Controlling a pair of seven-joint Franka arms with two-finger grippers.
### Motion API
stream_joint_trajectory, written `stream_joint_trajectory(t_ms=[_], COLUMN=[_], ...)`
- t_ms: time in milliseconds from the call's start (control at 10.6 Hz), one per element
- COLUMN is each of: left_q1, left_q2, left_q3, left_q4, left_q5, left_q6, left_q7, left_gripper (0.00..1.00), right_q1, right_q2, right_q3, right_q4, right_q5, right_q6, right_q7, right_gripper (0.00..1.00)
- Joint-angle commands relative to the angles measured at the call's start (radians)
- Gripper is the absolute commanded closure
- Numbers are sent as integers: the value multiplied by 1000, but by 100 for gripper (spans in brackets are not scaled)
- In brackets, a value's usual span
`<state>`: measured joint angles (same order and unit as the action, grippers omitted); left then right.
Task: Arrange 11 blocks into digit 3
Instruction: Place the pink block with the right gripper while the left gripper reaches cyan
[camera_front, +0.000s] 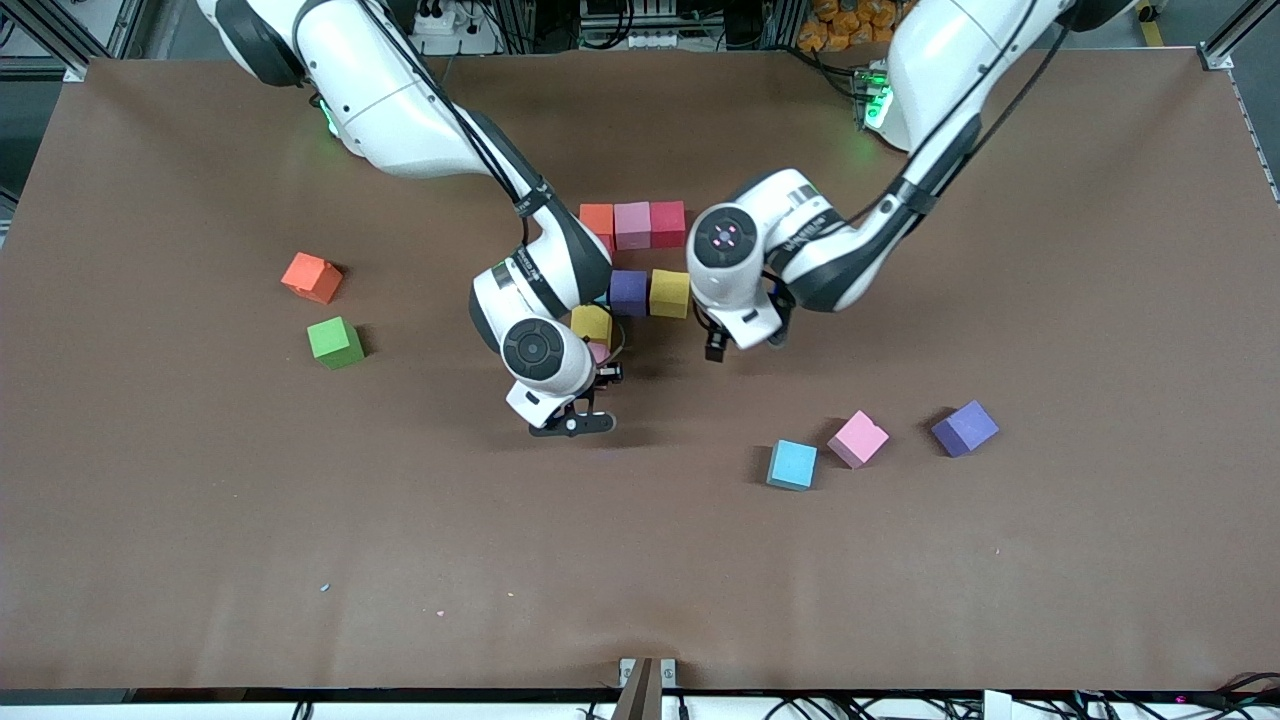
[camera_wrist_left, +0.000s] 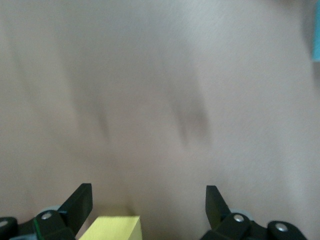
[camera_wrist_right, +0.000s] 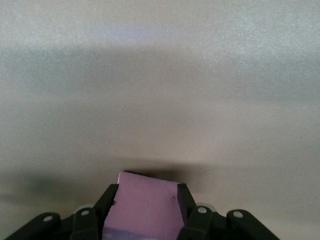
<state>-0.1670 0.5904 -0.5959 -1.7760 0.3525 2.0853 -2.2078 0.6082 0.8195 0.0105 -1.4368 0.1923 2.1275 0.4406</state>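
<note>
Blocks sat in the middle of our brown table (camera_front: 200, 560). We saw an orange block (camera_front: 596, 217), a pink block (camera_front: 632, 224) and a red block (camera_front: 667, 222) touching in a row. Just nearer the camera sat a purple block (camera_front: 628, 292) and a yellow block (camera_front: 669, 293), side by side. Our right gripper (camera_front: 598, 377) squeezed another pink block (camera_wrist_right: 145, 206) beside a second yellow block (camera_front: 591, 323). Our left gripper (camera_front: 745, 345) hung wide open, holding nothing, over the table by the yellow block. A blue block (camera_front: 792, 464), a loose pink block (camera_front: 858, 438) and a loose purple block (camera_front: 965, 428) lay near each other, closer to the camera.
</note>
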Motion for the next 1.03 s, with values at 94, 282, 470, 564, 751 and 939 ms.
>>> stream_joint_trajectory(t_ms=[94, 282, 470, 564, 751, 939], left_q1=[61, 92, 103, 97, 93, 90], left_q2=[38, 64, 86, 110, 152, 183], left_q3=[-4, 8, 53, 74, 97, 120], left_q4=[159, 204, 233, 269, 334, 372], left_q5=[-15, -15, -17, -15, -14, -12], left_q6=[-99, -99, -97, -97, -97, -91], left_q7=[153, 212, 294, 309, 336, 376], left_gripper=[0, 0, 0, 0, 0, 0], right_q1=[7, 4, -7, -10, -47, -123], right_q2=[10, -16, -51, -63, -100, -146], right_q3=[-6, -6, -9, -17, -30, -37], right_q4=[24, 27, 42, 47, 56, 56], right_q5=[-10, -7, -7, -10, -14, -14], right_q6=[-6, -14, -26, -53, -89, -191], right_q7=[-2, 0, -2, -8, -52, -204], right_gripper=[0, 0, 0, 0, 0, 0])
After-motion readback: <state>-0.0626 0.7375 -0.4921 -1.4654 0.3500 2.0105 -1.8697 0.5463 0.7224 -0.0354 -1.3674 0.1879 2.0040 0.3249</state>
